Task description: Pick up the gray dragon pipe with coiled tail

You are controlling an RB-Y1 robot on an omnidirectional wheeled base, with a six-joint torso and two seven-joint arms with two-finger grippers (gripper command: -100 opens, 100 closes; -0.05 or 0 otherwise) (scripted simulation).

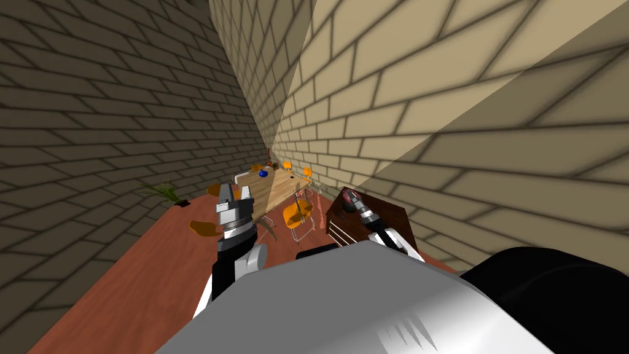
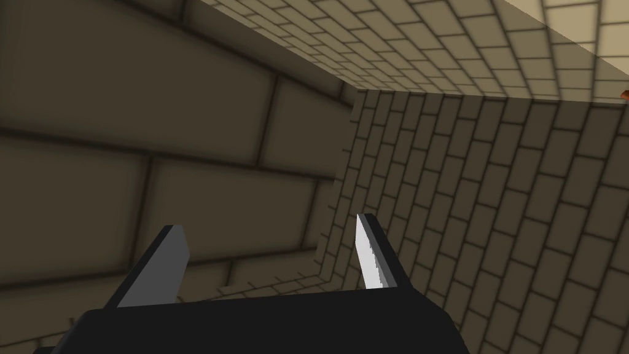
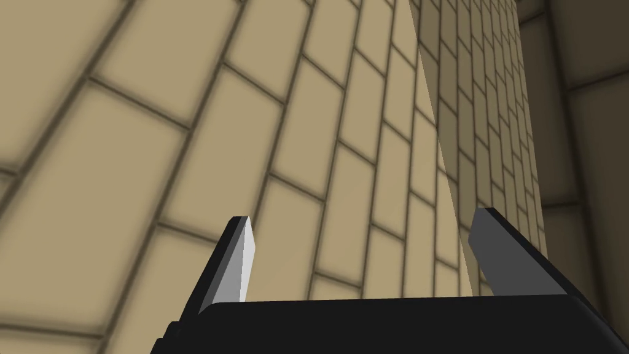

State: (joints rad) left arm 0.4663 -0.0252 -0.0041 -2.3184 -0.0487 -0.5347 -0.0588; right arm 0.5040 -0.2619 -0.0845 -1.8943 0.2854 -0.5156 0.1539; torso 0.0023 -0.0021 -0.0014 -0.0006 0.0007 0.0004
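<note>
My left gripper (image 1: 236, 192) is raised in front of my chest on the left, and its wrist view shows it open (image 2: 273, 246) with nothing between the fingers. My right gripper (image 1: 349, 198) is held up on the right, above a dark brown drawer cabinet (image 1: 387, 216). It is open too (image 3: 368, 243) and holds nothing. Far ahead stands a wooden table (image 1: 279, 187) with a few small things at its far end, one blue (image 1: 263, 174) and some brown (image 1: 269, 166). They are too small to tell which, if any, is the dragon pipe.
Orange chairs (image 1: 298, 216) stand around the table, one (image 1: 203, 228) at its near end. A potted plant (image 1: 164, 192) sits by the left wall. Brick walls close in on both sides of a red-brown floor (image 1: 141, 276).
</note>
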